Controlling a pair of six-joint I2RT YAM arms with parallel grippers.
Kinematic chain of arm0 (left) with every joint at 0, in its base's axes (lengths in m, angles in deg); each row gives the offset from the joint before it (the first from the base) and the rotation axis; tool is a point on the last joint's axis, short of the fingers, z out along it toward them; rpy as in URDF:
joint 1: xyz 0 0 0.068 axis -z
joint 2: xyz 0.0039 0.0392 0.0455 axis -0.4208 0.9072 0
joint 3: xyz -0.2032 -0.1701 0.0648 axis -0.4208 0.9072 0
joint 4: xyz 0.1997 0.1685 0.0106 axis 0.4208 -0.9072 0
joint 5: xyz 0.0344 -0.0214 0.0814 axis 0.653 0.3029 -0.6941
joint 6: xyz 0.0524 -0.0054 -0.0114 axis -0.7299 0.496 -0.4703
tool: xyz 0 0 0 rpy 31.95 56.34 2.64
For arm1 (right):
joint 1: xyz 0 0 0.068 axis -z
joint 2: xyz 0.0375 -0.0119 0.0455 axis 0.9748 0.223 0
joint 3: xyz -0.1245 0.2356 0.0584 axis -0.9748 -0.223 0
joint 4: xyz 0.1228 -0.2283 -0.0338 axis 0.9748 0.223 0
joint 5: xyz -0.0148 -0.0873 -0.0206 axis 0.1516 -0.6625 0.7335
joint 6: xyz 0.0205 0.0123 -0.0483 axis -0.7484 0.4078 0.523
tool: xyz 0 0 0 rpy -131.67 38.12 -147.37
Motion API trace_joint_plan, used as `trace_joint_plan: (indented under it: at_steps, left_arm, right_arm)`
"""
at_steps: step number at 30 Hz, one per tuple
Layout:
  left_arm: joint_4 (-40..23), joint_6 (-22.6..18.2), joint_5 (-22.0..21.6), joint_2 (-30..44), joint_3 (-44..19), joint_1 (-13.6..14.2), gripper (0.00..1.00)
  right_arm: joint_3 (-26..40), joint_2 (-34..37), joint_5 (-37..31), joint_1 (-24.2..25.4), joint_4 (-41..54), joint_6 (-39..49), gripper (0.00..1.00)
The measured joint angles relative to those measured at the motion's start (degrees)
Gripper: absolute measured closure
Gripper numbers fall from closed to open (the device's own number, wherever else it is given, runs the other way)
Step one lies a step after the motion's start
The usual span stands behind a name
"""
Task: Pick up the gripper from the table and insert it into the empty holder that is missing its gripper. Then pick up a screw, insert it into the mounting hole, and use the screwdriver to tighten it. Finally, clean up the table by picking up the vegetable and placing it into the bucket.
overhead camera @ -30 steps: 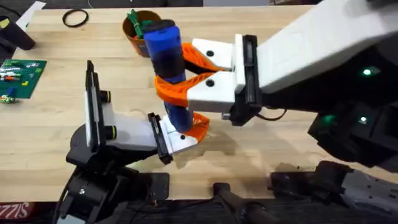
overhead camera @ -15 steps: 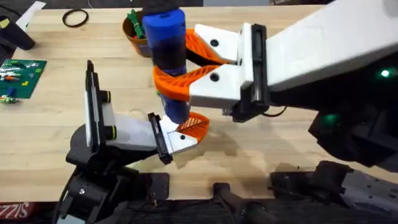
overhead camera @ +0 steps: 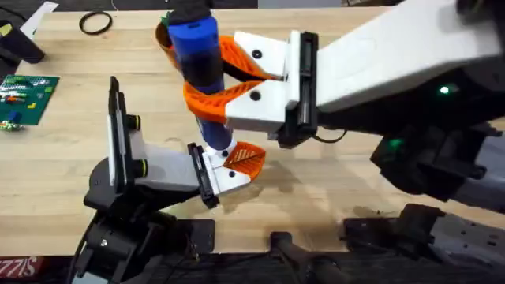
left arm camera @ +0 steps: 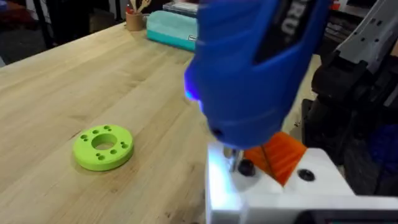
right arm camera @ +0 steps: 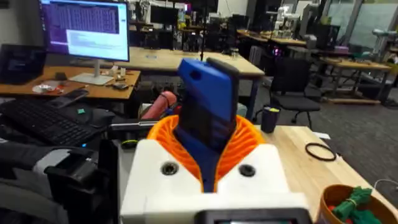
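So the screwdriver (overhead camera: 201, 67) is standing upright over the holder (overhead camera: 225, 175), tip pointing down right at the white block; in the left wrist view its blue body (left arm camera: 255, 68) hangs just above the holder (left arm camera: 273, 186), with the bit down by a small dark screw (left arm camera: 245, 167). The right tool (overhead camera: 207, 79) has its 2 orange curved fingers (overhead camera: 213, 101) wrapped snug around the blue barrel, so it's clamped on it. The little orange gripper (overhead camera: 243, 159) is already seated in the holder at the tip of the left arm. Left tool: can't tell how its fingers stand. Behind the screwdriver sits the bucket (right arm camera: 345, 199) with a green vegetable (right arm camera: 354, 202) in it. Out on the desk (overhead camera: 63, 158) there's a black ring (overhead camera: 95, 23), a green circuit board (overhead camera: 25, 95), and a lime green disc (left arm camera: 103, 147).
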Motion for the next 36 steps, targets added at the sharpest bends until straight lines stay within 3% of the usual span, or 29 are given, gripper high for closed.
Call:
trace_joint_plan:
  at_steps: [14,36]
  left_arm:
    - [0.0,0.0,0.0,0.0,0.0,0.0,0.988]
    - [0.0,0.0,0.0,0.0,0.0,0.0,0.988]
  right_arm:
    - [0.0,0.2,0.0,0.0,-3.8,-1.8,0.951]
    - [0.0,0.2,0.0,1.7,-2.3,-5.6,0.951]
